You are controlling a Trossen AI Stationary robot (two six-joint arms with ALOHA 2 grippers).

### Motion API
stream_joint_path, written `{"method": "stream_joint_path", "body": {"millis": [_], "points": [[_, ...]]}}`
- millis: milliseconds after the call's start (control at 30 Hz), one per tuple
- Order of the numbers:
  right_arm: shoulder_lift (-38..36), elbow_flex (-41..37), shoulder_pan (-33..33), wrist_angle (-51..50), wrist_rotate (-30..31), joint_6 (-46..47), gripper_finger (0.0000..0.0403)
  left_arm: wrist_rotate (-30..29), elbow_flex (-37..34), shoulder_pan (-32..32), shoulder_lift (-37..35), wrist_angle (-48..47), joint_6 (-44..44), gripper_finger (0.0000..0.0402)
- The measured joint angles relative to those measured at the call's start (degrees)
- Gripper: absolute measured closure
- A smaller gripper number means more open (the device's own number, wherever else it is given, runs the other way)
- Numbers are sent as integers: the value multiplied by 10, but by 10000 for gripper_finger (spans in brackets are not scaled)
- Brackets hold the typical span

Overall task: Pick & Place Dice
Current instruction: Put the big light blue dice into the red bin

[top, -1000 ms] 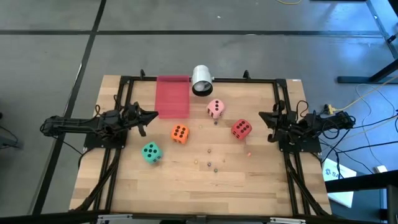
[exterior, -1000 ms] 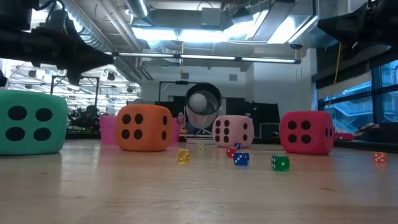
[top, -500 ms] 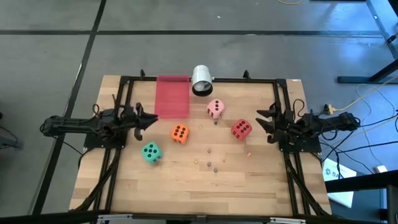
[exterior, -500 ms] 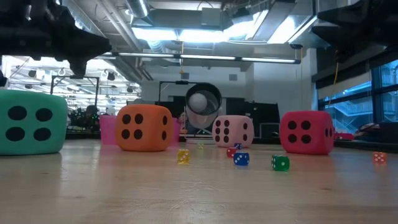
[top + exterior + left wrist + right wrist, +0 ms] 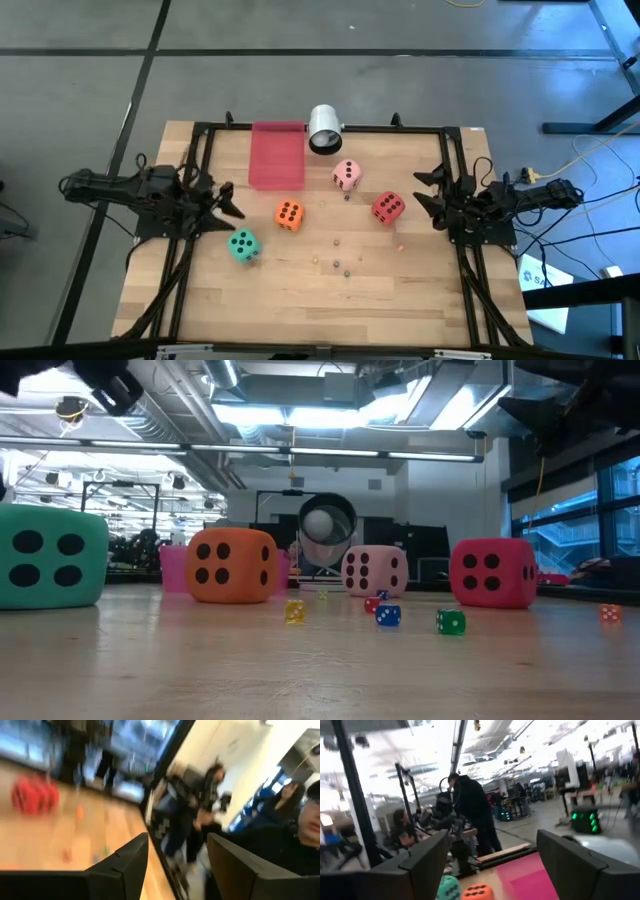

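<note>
Dice untouched, both claws empty.
Left gripper (image 5: 226, 203) and right gripper (image 5: 424, 192) were seen spread wide (nothing held); green die (image 5: 242, 245) lay at the left gripper's 5 o'clock, orange (image 5: 289, 214), red (image 5: 388, 207), pink (image 5: 347, 175) between them.

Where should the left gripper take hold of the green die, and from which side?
Probably from above, across two opposite flat sides. The green die sits alone on the table, apart from the orange die, so both sides are free. The left gripper, open, is nearest it.
</note>
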Motion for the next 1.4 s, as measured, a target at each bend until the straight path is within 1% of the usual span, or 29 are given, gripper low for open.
{"method": "stream_joint_path", "body": {"millis": [167,267,367,533,667,800,867,967,1067,1200,1300,1400], "points": [[22,0,0,0,-10,69,102,-41,60,-67,83,-130,-81,215],[47,0,0,0,-15,94,103,-43,92,-103,140,-179,-135,224],[78,0,0,6,-15,95,103,-39,128,-140,199,-218,-204,233],[139,0,0,48,-15,96,103,-41,197,-202,281,-303,-309,245],[200,0,0,96,-14,97,103,-66,238,-242,335,-348,-362,255],[272,0,3,160,-18,107,103,-90,261,-269,380,-425,-373,263],[308,0,5,174,-28,126,103,-101,262,-282,396,-458,-382,267],[366,0,13,192,-26,164,103,-104,262,-300,423,-498,-399,269],[424,0,18,230,-25,174,103,-106,262,-311,448,-516,-400,270],[491,0,18,315,-25,170,103,-118,262,-313,477,-527,-382,270],[527,0,18,361,-23,168,103,-138,262,-313,498,-537,-366,270],[550,0,18,385,-23,169,103,-157,262,-313,520,-549,-346,270]]}}
